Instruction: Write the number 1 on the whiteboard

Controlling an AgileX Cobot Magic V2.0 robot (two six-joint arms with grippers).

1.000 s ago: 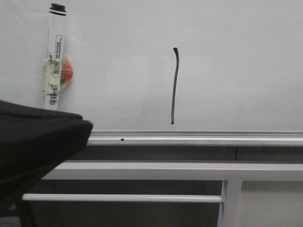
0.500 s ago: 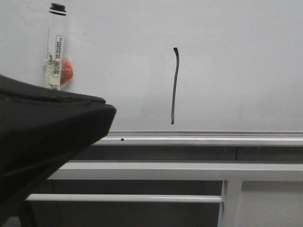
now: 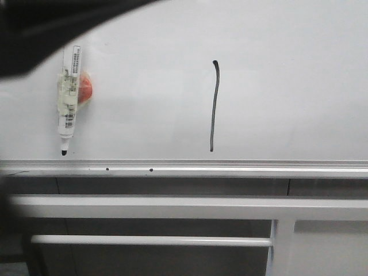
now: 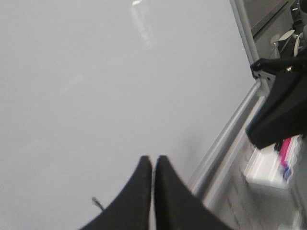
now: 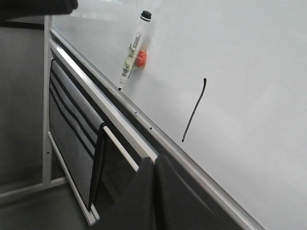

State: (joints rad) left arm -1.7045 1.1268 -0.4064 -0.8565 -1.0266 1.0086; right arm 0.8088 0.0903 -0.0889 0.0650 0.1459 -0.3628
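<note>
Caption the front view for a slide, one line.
A finished number 1 on the whiteboard, with the marker pen hanging tip-down at left, above the aluminium rail.

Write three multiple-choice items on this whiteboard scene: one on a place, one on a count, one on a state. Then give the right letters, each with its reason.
1. Where does the marker pen sit relative to the number 1 in the front view?
A. To its left
B. To its right
C. Right across it

2. How many small dark holes show in the rail of the whiteboard?
A. None
B. Two
C. Five

3. How does the right claw stand?
A. Wide open
B. Shut on the pen
C. Shut, holding nothing

Answers:
1 A, the pen hangs well left of the stroke.
2 B, two dots lie side by side on the rail.
3 C, its fingers meet with nothing between them.
</note>
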